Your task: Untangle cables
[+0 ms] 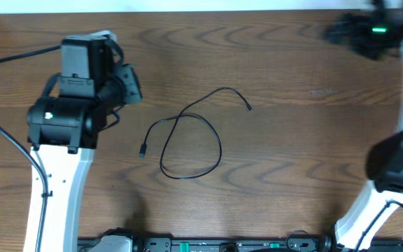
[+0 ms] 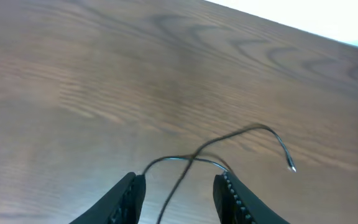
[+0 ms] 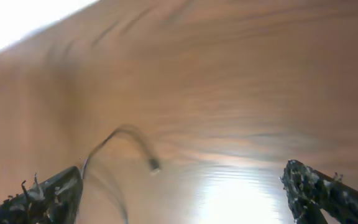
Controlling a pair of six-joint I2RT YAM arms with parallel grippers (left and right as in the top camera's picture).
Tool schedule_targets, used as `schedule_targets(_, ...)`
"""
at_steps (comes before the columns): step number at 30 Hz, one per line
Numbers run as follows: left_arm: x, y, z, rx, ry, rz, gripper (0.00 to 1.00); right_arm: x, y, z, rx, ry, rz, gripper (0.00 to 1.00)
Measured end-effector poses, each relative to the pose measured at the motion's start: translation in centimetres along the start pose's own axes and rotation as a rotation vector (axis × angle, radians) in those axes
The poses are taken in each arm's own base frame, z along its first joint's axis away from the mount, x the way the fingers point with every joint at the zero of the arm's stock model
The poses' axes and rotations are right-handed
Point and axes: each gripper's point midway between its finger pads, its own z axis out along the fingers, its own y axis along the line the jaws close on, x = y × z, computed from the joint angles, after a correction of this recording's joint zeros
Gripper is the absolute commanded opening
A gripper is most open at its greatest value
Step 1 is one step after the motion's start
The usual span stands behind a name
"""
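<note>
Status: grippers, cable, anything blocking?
Left gripper open, empty. Right gripper open, empty. Black cable loose on table, one loop crossing itself. Nothing in the way.

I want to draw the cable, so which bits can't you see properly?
Overhead: the cable's plug ends, too small to identify.
Left wrist: the cable's loop, cut off by the bottom edge.
Right wrist: the cable, blurred; glare whitens the table.
Overhead: the right gripper, blurred at the top edge.

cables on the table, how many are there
1: a thin black cable lies mid-table in one self-crossing loop, one plug end at its left, the other at its upper right. No other cord shows.
</note>
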Motion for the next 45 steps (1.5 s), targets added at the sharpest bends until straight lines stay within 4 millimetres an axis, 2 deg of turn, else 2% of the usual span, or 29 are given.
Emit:
schedule_targets(2, -0.1, 1.6, 0.0, -0.038, 0.002, -0.041, 0.41, 1.5, 4.3, 2.6, -0.031, 0.059, -0.105, 0.99)
schedule_targets(4, -0.1, 3.0, -0.1, -0.072, 0.012, -0.073, 0.4, 3.1, 7.6, 5.0, -0.046, 0.111, -0.189, 0.99)
schedule_targets(6, 0.0, 4.3, -0.1, -0.103, 0.02, -0.104, 0.4, 5.2, 10.7, 7.8, -0.057, 0.172, -0.29, 0.99)
schedule_targets(8, 0.1, 5.6, -0.3, -0.131, 0.026, -0.133, 0.4, 7.6, 13.0, 10.6, -0.07, 0.239, -0.386, 0.99)
schedule_targets(12, 0.1, 8.2, -0.6, -0.184, 0.029, -0.194, 0.4, 13.3, 16.3, 16.1, -0.106, 0.388, -0.605, 0.99)
schedule_targets(15, 0.2, 9.6, -0.8, -0.212, 0.032, -0.227, 0.4, 16.7, 17.8, 18.9, -0.131, 0.462, -0.76, 0.99)
schedule_targets(18, 0.2, 10.4, -1.0, -0.228, 0.033, -0.244, 0.4, 18.9, 19.3, 20.6, -0.146, 0.483, -0.927, 0.99)
schedule_targets(22, 0.2, 10.5, -1.0, -0.23, 0.033, -0.239, 0.4, 21.1, 21.8, 21.1, -0.208, 0.479, -1.177, 0.99)
schedule_targets(26, 0.1, 10.5, -1.0, -0.229, 0.029, -0.235, 0.4, 23.0, 22.9, 22.0, -0.271, 0.486, -1.389, 0.99)
schedule_targets(28, 0.1, 10.5, -1.0, -0.228, 0.029, -0.232, 0.4, 23.7, 23.2, 23.1, -0.286, 0.484, -1.473, 0.99)
schedule_targets(32, 0.1, 10.5, -1.0, -0.228, 0.029, -0.227, 0.4, 24.9, 23.0, 25.6, -0.298, 0.489, -1.549, 0.99)
schedule_targets(36, 0.1, 10.5, -1.0, -0.228, 0.03, -0.223, 0.4, 25.3, 22.4, 27.4, -0.292, 0.491, -1.565, 0.99)
schedule_targets(39, 0.1, 10.5, -1.0, -0.229, 0.03, -0.22, 0.4, 25.2, 22.2, 27.8, -0.288, 0.488, -1.572, 0.93)
schedule_targets(42, 0.2, 10.5, -1.0, -0.229, 0.032, -0.22, 0.41, 24.9, 22.3, 28.2, -0.285, 0.468, -1.578, 0.8)
schedule_targets(45, 0.2, 10.5, -1.0, -0.229, 0.032, -0.22, 0.41, 24.4, 22.6, 28.8, -0.277, 0.436, -1.563, 0.77)
